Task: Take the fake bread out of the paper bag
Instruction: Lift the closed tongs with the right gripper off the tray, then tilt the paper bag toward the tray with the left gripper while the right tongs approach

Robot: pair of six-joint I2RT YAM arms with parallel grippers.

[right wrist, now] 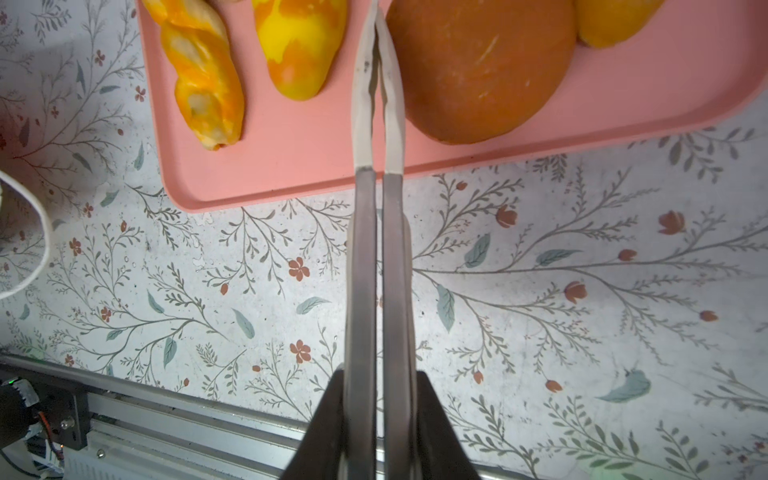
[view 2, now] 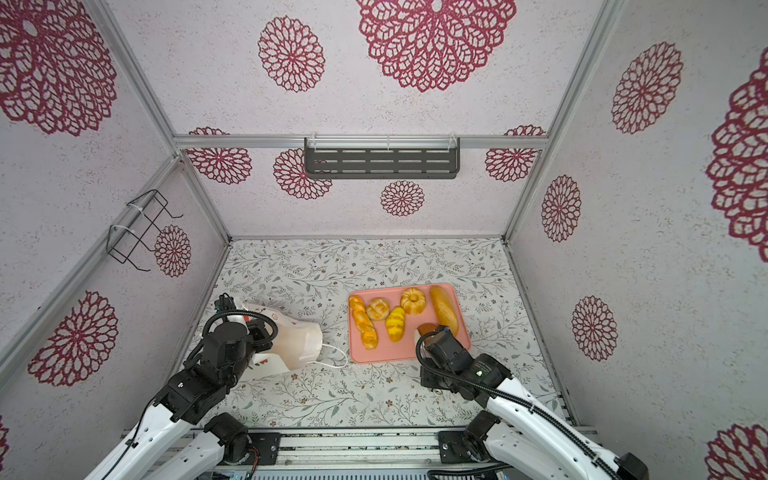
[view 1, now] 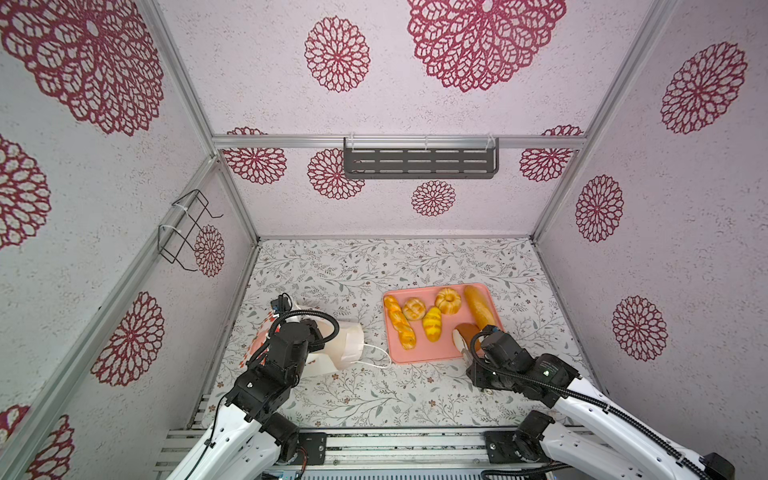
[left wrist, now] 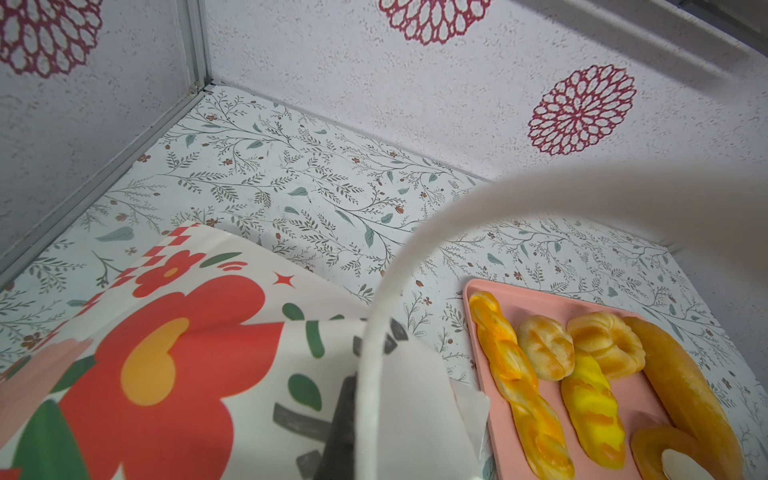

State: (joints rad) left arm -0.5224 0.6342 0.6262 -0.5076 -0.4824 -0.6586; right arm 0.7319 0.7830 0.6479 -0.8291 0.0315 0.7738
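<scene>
The white paper bag (view 1: 349, 345) (view 2: 299, 345) lies on its side at the left, its red flower print (left wrist: 166, 353) facing up. My left gripper (left wrist: 361, 415) is shut on the paper bag's paper; its fingers are mostly hidden. The bag's inside is hidden. Several fake breads lie on the pink tray (view 1: 419, 357) (view 2: 409, 353): a twisted stick (view 1: 400, 322), a round roll (view 1: 413, 308), a yellow oblong bun (view 1: 432, 324), a ring bun (view 1: 448, 300) and a long loaf (view 1: 478, 305). My right gripper (right wrist: 376, 12) (view 1: 461, 345) holds a pair of closed tongs, right beside a brown round roll (right wrist: 478, 70) (view 1: 469, 332).
One white cord handle (view 1: 376, 357) trails on the table between bag and tray; another loops close across the left wrist view. A wire rack (view 1: 187, 228) hangs on the left wall, a dark shelf (view 1: 419, 160) on the back wall. A metal rail (view 1: 395, 444) runs along the front.
</scene>
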